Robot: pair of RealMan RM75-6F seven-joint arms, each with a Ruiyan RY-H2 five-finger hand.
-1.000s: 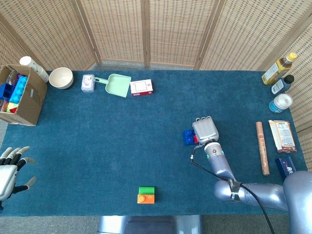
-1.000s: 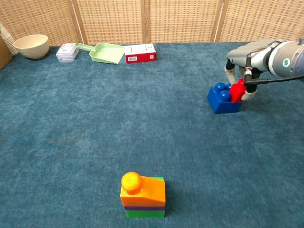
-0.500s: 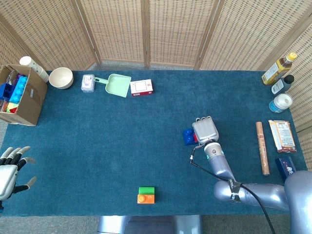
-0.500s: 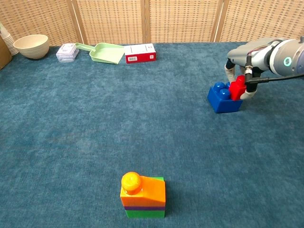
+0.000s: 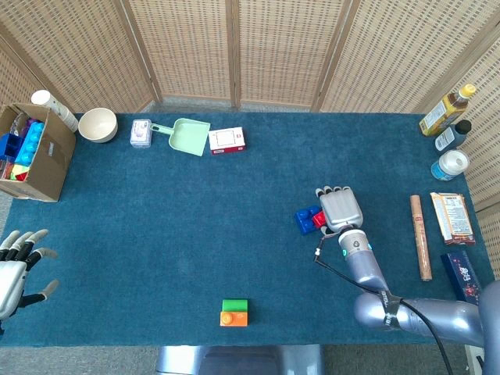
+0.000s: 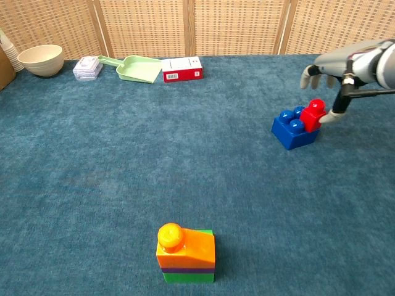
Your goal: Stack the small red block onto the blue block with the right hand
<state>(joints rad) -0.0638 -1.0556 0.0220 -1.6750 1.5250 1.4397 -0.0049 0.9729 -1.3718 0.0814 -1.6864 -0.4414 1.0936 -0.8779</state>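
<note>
The small red block [image 6: 313, 115] sits on the right end of the blue block [image 6: 292, 128], slightly tilted; in the head view the red block [image 5: 319, 219] shows beside the blue block [image 5: 305, 220]. My right hand [image 6: 336, 68] hovers above and to the right of them with its fingers spread, and its thumb tip [image 6: 334, 115] lies close by the red block's right side. From the head view the right hand [image 5: 340, 208] covers the blocks' right edge. My left hand [image 5: 16, 267] is at the table's near left edge, fingers apart and holding nothing.
An orange and green block stack [image 6: 185, 253] stands near the front middle. At the back are a bowl [image 5: 98, 124], a clear container [image 5: 141, 132], a green dustpan [image 5: 187, 136] and a red box [image 5: 226, 140]. A cardboard box [image 5: 35, 152] stands left; bottles [image 5: 447, 109], a roll [image 5: 420, 236] and packets lie right.
My right hand has let go of the red block and moved up and to the right. The red block now rests on the blue block, which shifted slightly.
</note>
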